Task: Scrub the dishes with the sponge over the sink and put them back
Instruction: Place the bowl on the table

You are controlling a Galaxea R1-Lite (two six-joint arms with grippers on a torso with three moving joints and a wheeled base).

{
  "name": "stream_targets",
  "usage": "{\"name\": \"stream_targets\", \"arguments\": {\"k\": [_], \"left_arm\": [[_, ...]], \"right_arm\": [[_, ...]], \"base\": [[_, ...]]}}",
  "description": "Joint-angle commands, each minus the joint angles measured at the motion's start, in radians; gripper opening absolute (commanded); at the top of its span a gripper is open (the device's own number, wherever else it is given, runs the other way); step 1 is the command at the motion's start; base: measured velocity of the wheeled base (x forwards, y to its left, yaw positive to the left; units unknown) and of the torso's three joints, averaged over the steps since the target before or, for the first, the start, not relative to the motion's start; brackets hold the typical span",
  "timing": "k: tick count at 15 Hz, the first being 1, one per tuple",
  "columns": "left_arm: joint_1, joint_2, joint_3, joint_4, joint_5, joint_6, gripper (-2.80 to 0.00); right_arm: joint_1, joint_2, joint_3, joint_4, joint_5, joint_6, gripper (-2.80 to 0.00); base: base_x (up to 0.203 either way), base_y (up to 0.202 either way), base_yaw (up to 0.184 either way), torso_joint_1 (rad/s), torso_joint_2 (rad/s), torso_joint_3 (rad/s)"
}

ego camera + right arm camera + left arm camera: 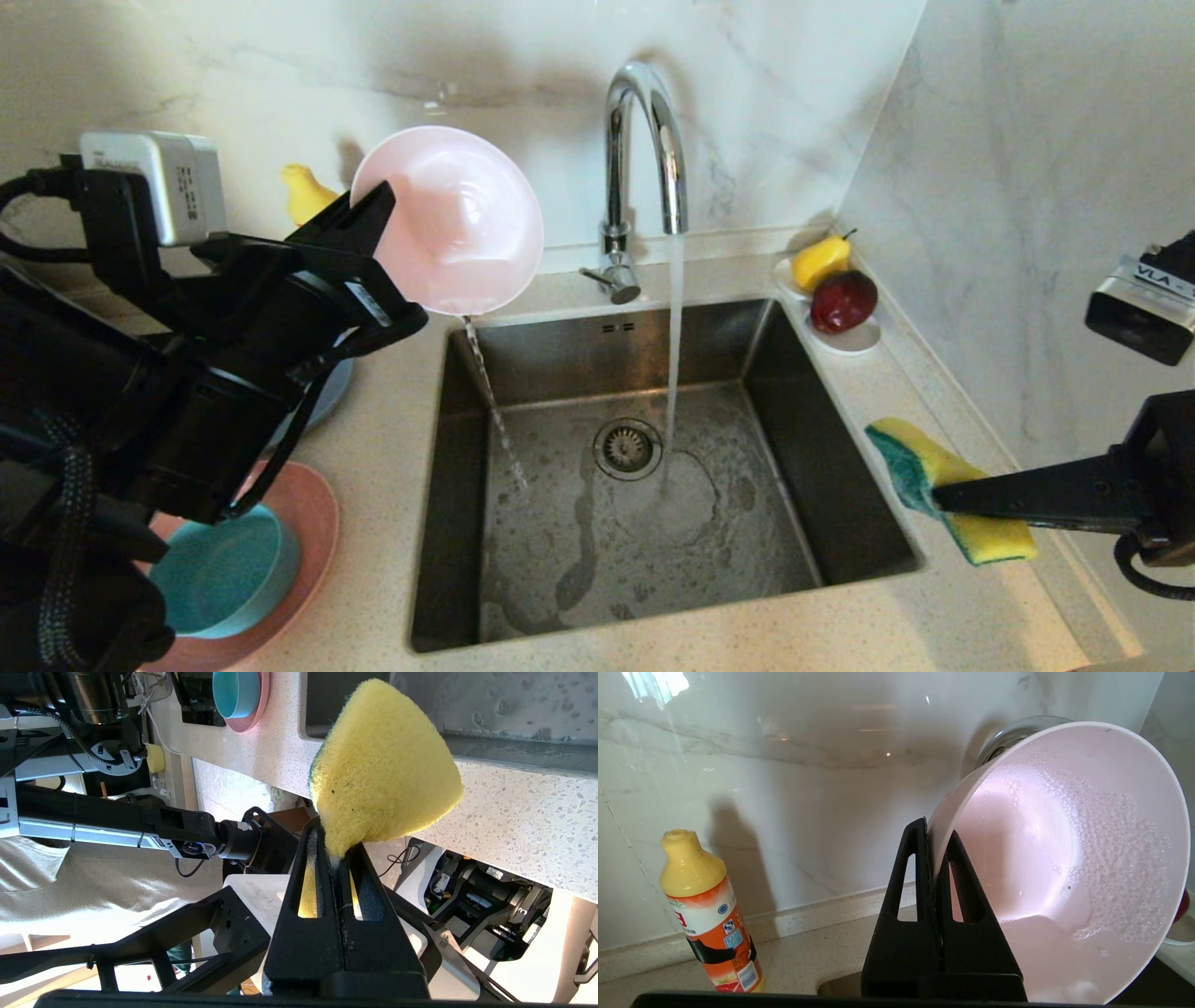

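My left gripper (378, 210) is shut on the rim of the pale pink bowl (457, 224), held tilted over the sink's back left corner. A thin stream of water runs from the bowl into the sink (822, 467). In the left wrist view the bowl (1064, 858) has soapy bubbles inside, and the gripper (931, 830) pinches its rim. My right gripper (943, 499) is shut on the yellow-green sponge (934, 467) above the counter right of the sink. The right wrist view shows the sponge (383, 765) bent above the gripper (334, 840). A teal bowl (219, 569) sits on the pink plate (308, 523). The grey-blue plate (331, 392) is mostly hidden behind my left arm.
The chrome faucet (644, 140) is running water onto the basin floor near the drain strainer (627, 448). A white dish with a yellow pear (822, 261) and a dark red fruit (843, 301) sits at the back right corner. A detergent bottle (707, 914) stands by the back wall.
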Motion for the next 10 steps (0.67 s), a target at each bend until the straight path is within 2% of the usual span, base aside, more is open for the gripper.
{"name": "stream_targets", "arguments": {"k": [1,3,4,6,7,10], "left_arm": [[0.0,-0.004,0.0,-0.008,0.002,0.001,-2.8],[0.0,-0.004,0.0,-0.008,0.002,0.001,-2.8],[0.011,0.007,0.007,0.032,0.009,-0.04,-2.8],[0.031,0.015,0.005,0.275,0.013,-0.202,-2.8],[0.038,0.008,-0.006,0.404,0.01,-0.257,-2.8],[0.049,-0.027,-0.092,0.857,0.006,-0.367,-2.8]], "right_arm": [[0.0,0.002,0.001,0.003,0.004,0.003,-2.8],[0.0,0.002,0.001,0.003,0.004,0.003,-2.8],[-0.001,-0.01,0.0,0.003,0.002,0.005,-2.8],[-0.004,-0.015,0.001,0.007,0.0,0.008,-2.8],[-0.004,-0.017,0.002,0.01,-0.001,0.006,-2.8],[-0.032,-0.023,0.013,0.011,-0.004,0.005,-2.8]], "base": [[0.0,0.0,0.0,0.0,0.0,0.0],[0.0,0.0,0.0,0.0,0.0,0.0],[0.0,0.0,0.0,0.0,0.0,0.0],[0.0,0.0,0.0,0.0,0.0,0.0],[0.0,0.0,0.0,0.0,0.0,0.0],[0.0,0.0,0.0,0.0,0.0,0.0]]}}
